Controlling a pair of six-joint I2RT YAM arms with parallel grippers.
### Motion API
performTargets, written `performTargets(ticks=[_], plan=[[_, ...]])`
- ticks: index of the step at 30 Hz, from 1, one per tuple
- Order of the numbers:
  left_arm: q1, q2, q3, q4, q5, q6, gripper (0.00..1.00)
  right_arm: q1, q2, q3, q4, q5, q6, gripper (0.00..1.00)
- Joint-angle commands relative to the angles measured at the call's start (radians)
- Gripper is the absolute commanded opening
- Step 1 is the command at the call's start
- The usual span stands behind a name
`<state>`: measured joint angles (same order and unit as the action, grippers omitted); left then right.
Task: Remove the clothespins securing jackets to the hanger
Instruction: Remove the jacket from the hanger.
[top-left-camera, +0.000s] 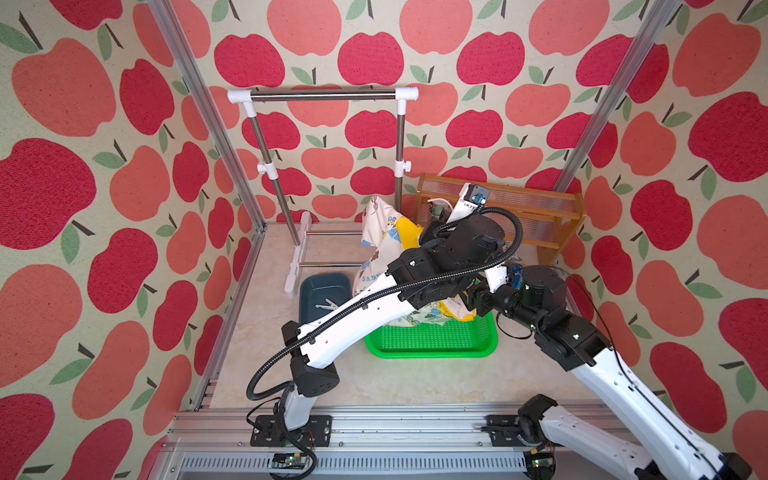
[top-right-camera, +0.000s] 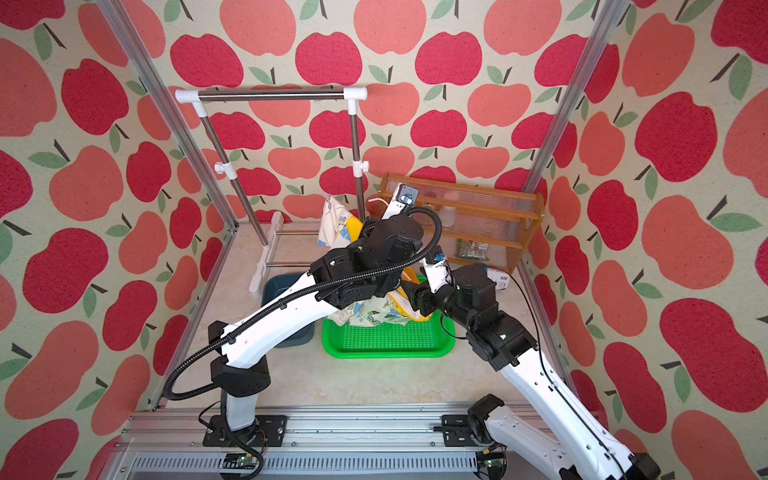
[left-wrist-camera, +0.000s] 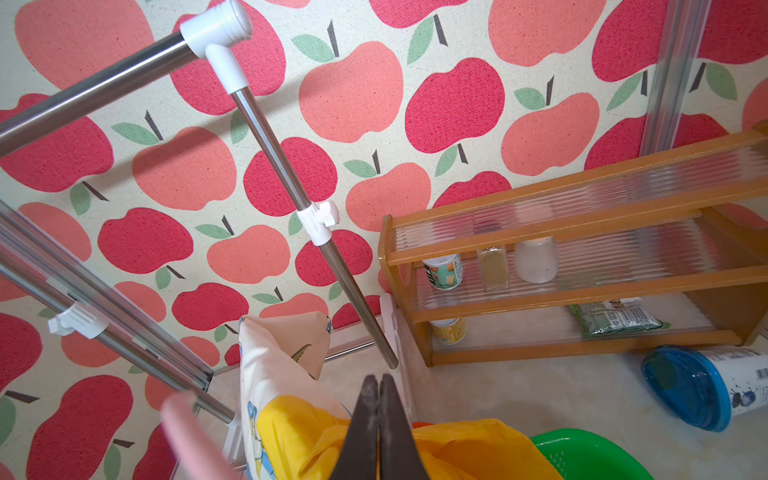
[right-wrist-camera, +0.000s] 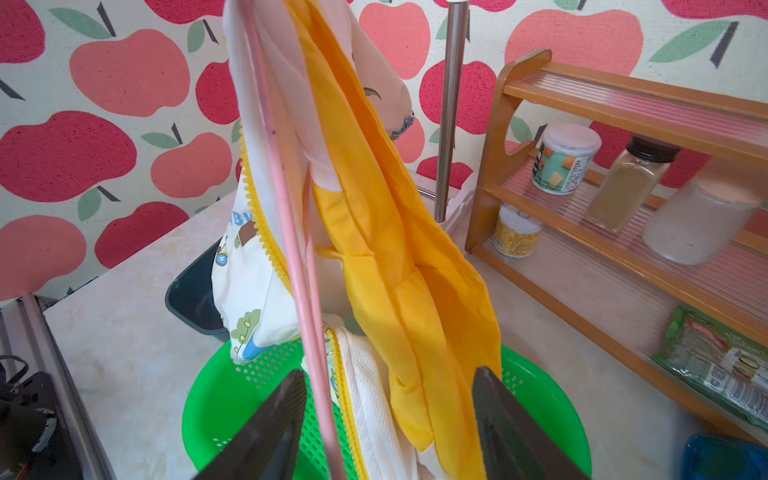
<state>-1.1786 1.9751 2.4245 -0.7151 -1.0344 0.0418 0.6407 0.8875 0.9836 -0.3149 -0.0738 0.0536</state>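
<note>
I read the left gripper (left-wrist-camera: 377, 399) clamped shut on the pink hanger of the jacket (right-wrist-camera: 374, 249), which stands raised over the green tray (top-left-camera: 432, 345) at centre right, while the right gripper (right-wrist-camera: 389, 372) sits open astride the pink hanger (right-wrist-camera: 293, 249) wire.

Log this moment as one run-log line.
left gripper shut, apparently pinching hanger | right gripper open astride hanger | jacket draping into green tray | one clothespin in blue bin
</note>
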Motion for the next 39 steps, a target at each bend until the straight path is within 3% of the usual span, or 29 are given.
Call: performTargets(ticks=[1,12,14,16,18,23,25,29,30,31,32,39], plan=[[-0.014,-0.019,0.031,-0.043,0.004,-0.017,0.00,-0.004,0.021,0.071,0.103,-0.073,-0.058,0.67],[-0.020,-0.015,0.041,-0.043,0.000,-0.045,0.00,-0.003,0.128,0.075,0.217,-0.128,-0.041,0.57],[-0.019,-0.011,0.042,-0.044,-0.002,-0.048,0.00,-0.005,0.131,0.073,0.224,-0.135,-0.043,0.48],[-0.019,-0.009,0.045,-0.052,-0.006,-0.056,0.00,-0.003,0.130,0.064,0.240,-0.134,-0.041,0.29],[-0.019,-0.007,0.048,-0.062,-0.011,-0.067,0.00,-0.004,0.121,0.042,0.273,-0.132,-0.042,0.17],[-0.019,-0.004,0.060,-0.087,-0.031,-0.091,0.00,-0.003,0.104,0.005,0.317,-0.122,-0.053,0.00],[-0.019,-0.001,0.072,-0.100,-0.044,-0.096,0.01,-0.003,0.102,-0.003,0.327,-0.129,-0.060,0.00],[-0.021,-0.004,0.110,-0.159,-0.068,-0.131,0.41,-0.003,0.104,-0.011,0.330,-0.132,-0.079,0.00],[-0.021,-0.013,0.111,-0.170,-0.063,-0.143,0.47,-0.004,0.105,-0.010,0.325,-0.135,-0.085,0.00],[-0.022,-0.025,0.110,-0.181,-0.056,-0.160,0.74,-0.003,0.107,-0.008,0.320,-0.137,-0.091,0.00],[-0.023,-0.041,0.110,-0.193,-0.038,-0.175,0.87,-0.003,0.108,-0.007,0.317,-0.138,-0.095,0.00],[-0.030,-0.221,-0.008,-0.187,0.139,-0.275,0.91,-0.004,0.111,-0.011,0.301,-0.138,-0.113,0.00]])
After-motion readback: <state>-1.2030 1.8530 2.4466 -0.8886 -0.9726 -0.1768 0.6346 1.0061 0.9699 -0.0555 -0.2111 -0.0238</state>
